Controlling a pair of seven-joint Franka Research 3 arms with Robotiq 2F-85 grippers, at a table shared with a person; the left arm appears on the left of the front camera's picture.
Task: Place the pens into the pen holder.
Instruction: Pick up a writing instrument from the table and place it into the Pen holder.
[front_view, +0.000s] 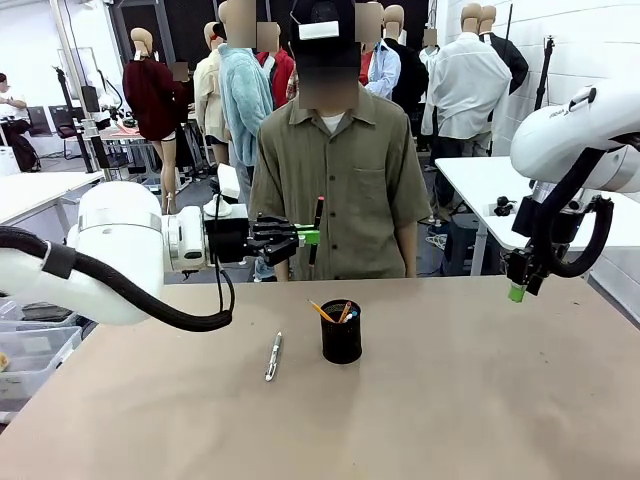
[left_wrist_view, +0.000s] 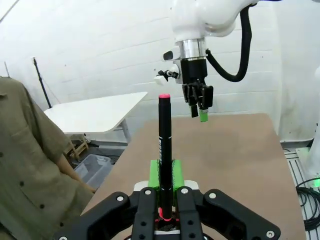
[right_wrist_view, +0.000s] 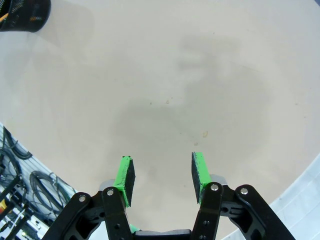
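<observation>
The black mesh pen holder (front_view: 341, 332) stands mid-table with an orange-yellow pencil (front_view: 321, 311) leaning in it. A silver-white pen (front_view: 273, 357) lies on the table to its left. High above the holder, my left gripper (front_view: 308, 238) is shut on the dark pen with the pink-red tip (front_view: 317, 228), held upright; the left wrist view shows this pen (left_wrist_view: 164, 150) pinched between the green pads (left_wrist_view: 154, 173). My right gripper (front_view: 516, 291) hangs open over the table's right side, its pads (right_wrist_view: 200, 171) apart with nothing between them. The pen holder (right_wrist_view: 25, 15) sits in the right wrist view's top left corner.
A person in an olive shirt (front_view: 338, 170) stands at the far edge, behind the holder. White tables (front_view: 490, 185) stand beyond. A bin (front_view: 30, 355) sits off the table's left edge, and cables (right_wrist_view: 30, 185) lie on the floor by the right edge.
</observation>
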